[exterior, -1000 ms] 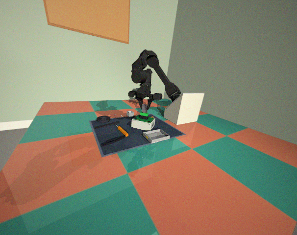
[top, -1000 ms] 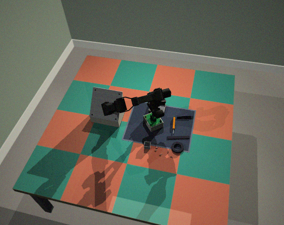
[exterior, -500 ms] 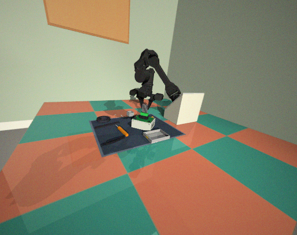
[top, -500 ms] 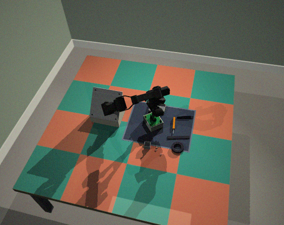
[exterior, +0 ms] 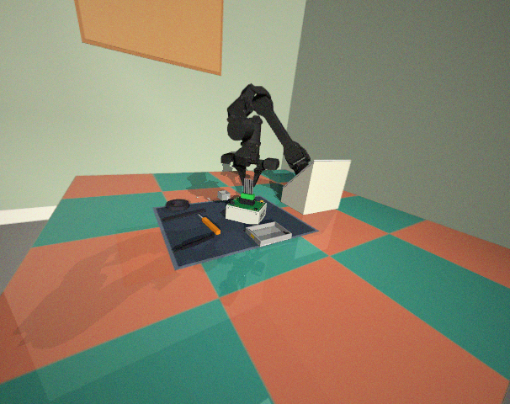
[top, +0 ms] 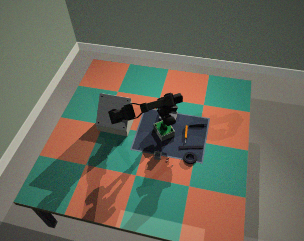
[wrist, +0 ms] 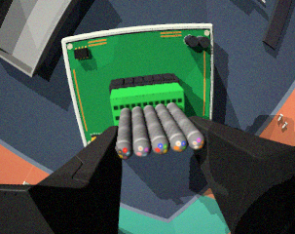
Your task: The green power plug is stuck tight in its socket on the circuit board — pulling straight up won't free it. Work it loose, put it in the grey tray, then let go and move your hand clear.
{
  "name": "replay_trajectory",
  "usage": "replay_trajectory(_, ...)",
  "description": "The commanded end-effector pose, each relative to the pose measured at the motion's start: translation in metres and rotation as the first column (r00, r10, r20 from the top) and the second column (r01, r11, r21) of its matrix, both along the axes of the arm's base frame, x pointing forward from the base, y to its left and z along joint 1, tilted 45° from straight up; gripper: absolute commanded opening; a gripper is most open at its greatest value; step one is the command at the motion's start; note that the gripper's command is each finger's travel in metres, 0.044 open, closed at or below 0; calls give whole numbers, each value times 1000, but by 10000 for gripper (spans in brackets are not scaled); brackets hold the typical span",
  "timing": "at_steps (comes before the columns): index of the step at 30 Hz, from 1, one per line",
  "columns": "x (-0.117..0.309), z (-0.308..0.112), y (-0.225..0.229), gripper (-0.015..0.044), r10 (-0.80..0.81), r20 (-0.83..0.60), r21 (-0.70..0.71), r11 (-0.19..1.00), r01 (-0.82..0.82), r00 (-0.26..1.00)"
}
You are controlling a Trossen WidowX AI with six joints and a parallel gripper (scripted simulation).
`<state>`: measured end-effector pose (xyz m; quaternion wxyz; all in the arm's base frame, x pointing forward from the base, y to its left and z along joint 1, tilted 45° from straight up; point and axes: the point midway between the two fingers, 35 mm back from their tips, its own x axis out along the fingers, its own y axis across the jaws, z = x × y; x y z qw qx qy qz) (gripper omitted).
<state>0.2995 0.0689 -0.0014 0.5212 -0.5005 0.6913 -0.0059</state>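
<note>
The green plug [exterior: 247, 197] [wrist: 147, 95] with several grey cables stands at the black socket [wrist: 144, 79] on the green circuit board [wrist: 137, 56], which tops a white box [top: 167, 136] [exterior: 242, 214]. My gripper [exterior: 248, 188] [wrist: 154, 129] points down and is just above the plug, one finger at each side of the cables. The fingertips partly hide the plug's ends, and I cannot tell how deep it sits. The grey tray [exterior: 285, 236] [wrist: 32, 70] is empty and lies beside the board; the arm partly hides it in the top view.
On the dark mat [top: 144, 124] [exterior: 188, 256] lie an orange screwdriver [top: 186, 131] [exterior: 210, 225], a black tool [top: 197, 125] and a dark bar [top: 190, 147]. A black ring [top: 185, 158] lies at the mat's edge. A small grey box [top: 157, 155] [exterior: 223, 194] and a sloped box [exterior: 326, 187] stand nearby.
</note>
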Motion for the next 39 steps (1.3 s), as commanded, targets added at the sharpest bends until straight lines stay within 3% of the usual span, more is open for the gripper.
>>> replay_trajectory(1,-7,2,15,0,72,58,-68,995,-68,996)
replay_trajectory(7,-10,1,18,0,94,80,-102,991,-86,992)
replay_trajectory(20,5,16,9,0,-29,-57,93,995,34,998)
replay_trajectory(27,-3,11,16,0,31,16,-6,999,-31,999)
replay_trajectory(39,-3,13,18,0,31,16,-6,999,-31,999)
